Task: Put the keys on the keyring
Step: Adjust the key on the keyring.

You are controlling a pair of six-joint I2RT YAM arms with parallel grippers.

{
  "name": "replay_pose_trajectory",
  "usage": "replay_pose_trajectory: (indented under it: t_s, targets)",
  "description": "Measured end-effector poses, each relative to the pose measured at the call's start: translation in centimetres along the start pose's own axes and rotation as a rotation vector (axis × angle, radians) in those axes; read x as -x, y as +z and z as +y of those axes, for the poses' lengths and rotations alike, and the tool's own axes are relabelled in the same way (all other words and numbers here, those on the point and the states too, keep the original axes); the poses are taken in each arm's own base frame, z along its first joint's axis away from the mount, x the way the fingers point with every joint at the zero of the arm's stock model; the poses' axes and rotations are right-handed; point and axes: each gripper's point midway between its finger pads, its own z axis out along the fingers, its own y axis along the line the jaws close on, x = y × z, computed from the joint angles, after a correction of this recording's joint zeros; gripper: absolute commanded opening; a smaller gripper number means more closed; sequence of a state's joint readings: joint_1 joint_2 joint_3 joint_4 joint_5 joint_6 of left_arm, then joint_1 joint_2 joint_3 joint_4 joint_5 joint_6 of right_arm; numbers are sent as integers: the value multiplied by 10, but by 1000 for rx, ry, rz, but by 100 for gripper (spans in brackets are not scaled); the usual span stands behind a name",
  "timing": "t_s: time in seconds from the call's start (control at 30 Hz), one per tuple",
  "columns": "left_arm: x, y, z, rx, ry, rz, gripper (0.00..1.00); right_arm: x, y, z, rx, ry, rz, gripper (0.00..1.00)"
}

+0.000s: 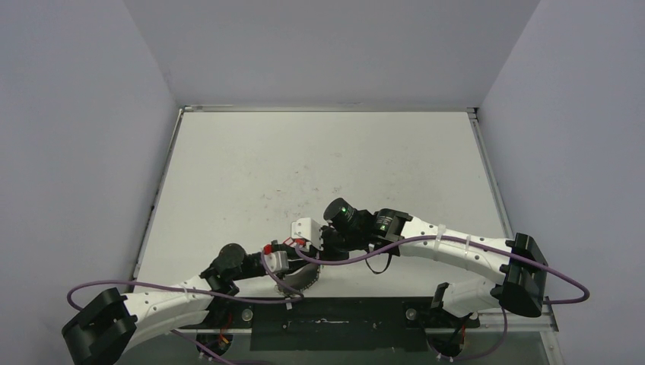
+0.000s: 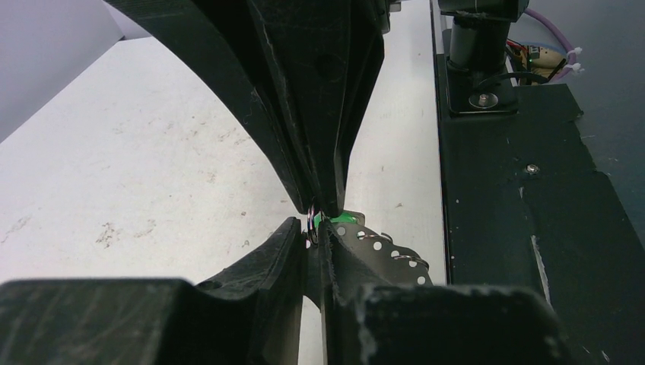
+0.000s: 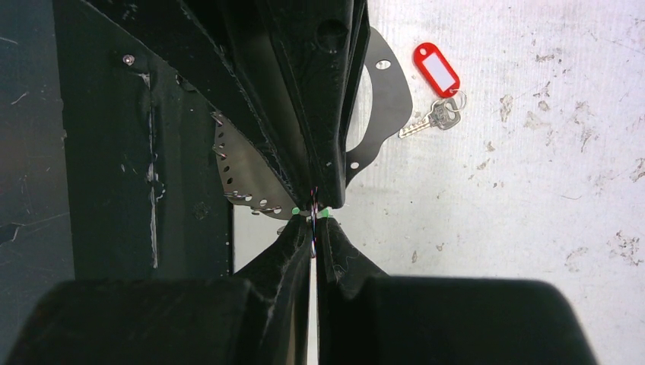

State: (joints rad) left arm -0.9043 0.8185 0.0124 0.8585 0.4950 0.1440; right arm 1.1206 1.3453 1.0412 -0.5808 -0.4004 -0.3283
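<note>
L fingers (image 2: 285, 262) & R fingers (image 3: 289, 251) meet tip to tip, both clamped on green-tag key (image 2: 342, 218) just beside keyring (image 3: 380, 99); red-tag key (image 3: 436, 68) on desk (image 3: 532, 228) nr keyring.

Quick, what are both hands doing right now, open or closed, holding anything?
Left hand: closed, pinching the green-tagged key at its small ring.
Right hand: closed on the green-tagged key too.

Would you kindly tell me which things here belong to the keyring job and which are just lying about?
Job: red key, green key, keyring, left claw, right claw.
Just there: purple cable, black base plate.
</note>
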Motion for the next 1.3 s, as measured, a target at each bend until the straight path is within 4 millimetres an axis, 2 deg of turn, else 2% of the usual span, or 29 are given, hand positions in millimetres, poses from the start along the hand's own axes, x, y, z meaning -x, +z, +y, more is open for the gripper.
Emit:
replay_pose_trajectory:
  t_s: [0.07,0.2,0.4,0.5,0.7,0.77,0.87,0.93,1.0,1.13,1.2,1.3]
  targets:
    - [-2,0,-1,-2,0,5,17,0,0,0,0,0,0,0]
    - [-3,1,-2,-8,-4,13,17,0,0,0,0,0,-2,0]
    - [-4,3,-3,-14,-3,16,8,0,0,0,0,1,-2,0]
    - [-4,3,-2,-12,-1,16,0,0,1,1,3,1,-1,0]
    - [-3,3,-2,-10,-1,12,0,-1,0,0,2,0,-2,1]
    - [-2,2,-2,-5,-1,10,0,0,0,-3,-4,5,-5,13]
    - [2,1,1,14,1,-2,0,2,-2,-8,-19,24,-29,48]
    - [11,-1,4,30,12,-31,0,1,-6,-14,-44,41,-54,59]
    - [19,-3,5,45,24,-62,0,-1,-12,-17,-66,49,-83,62]
    - [42,-6,10,74,57,-139,0,2,-30,-13,-98,26,-181,62]
    - [52,-8,10,81,71,-171,0,9,-38,-8,-91,0,-240,60]
    - [60,-11,10,84,81,-197,0,20,-43,-2,-77,-37,-313,51]
